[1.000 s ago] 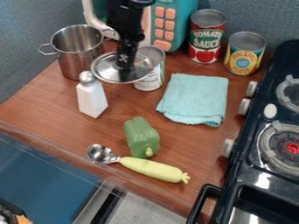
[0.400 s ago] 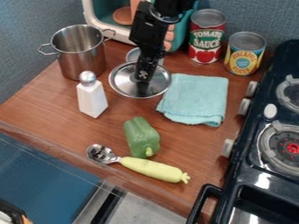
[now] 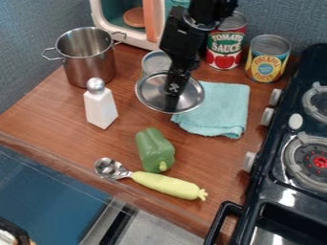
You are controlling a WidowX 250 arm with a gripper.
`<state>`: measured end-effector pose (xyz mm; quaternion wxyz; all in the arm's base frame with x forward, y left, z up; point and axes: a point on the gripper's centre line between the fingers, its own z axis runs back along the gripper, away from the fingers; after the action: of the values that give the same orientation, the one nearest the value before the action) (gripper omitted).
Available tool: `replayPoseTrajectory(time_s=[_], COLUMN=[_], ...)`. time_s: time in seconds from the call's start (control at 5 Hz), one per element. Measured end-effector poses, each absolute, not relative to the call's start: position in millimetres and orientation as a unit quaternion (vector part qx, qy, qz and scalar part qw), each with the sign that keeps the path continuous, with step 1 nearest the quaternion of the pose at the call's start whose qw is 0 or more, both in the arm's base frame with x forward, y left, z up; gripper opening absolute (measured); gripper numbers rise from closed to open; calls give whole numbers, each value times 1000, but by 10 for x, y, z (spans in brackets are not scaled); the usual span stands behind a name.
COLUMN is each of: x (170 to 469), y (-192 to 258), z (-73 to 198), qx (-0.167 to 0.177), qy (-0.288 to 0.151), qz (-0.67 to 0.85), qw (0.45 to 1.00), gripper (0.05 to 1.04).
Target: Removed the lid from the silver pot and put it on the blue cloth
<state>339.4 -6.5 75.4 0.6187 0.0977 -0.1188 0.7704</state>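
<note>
My gripper (image 3: pixel 174 91) hangs over the middle of the counter, shut on the silver lid (image 3: pixel 152 95) at its centre. The lid is held in the air and tilts a little; in this view its right part overlaps the left edge of the blue cloth (image 3: pixel 220 107). The cloth lies folded on the counter in front of the cans. At the back left stands the silver pot (image 3: pixel 89 64), uncovered, with a handle on each side.
A white shaker (image 3: pixel 100 107) stands left of the lid, and a can (image 3: pixel 155 62) behind it. Tomato (image 3: pixel 225 40) and pineapple (image 3: pixel 268 60) cans stand at the back. A green pepper (image 3: pixel 154 150) and a spoon (image 3: pixel 166 185) lie in front; the stove (image 3: pixel 287 191) is right.
The gripper has carried the lid to the right and somewhat toward the front, from beside the pot to the cloth's left edge. Pot and cloth have kept their places.
</note>
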Motion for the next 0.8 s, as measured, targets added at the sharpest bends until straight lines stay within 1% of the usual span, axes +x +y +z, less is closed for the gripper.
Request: replayPoseTrajectory(time_s=[0.2,0.4,0.6,0.8], x=[3404,3414,3407,3488], y=[-106,-109,-123,-208], z=[900,1090,1090,973], qx=[92,69,67,73], qy=[-137,-149,-144,-140], qz=[769,773,772,769], qw=[618,613,615,619], gripper=[269,269,269,269])
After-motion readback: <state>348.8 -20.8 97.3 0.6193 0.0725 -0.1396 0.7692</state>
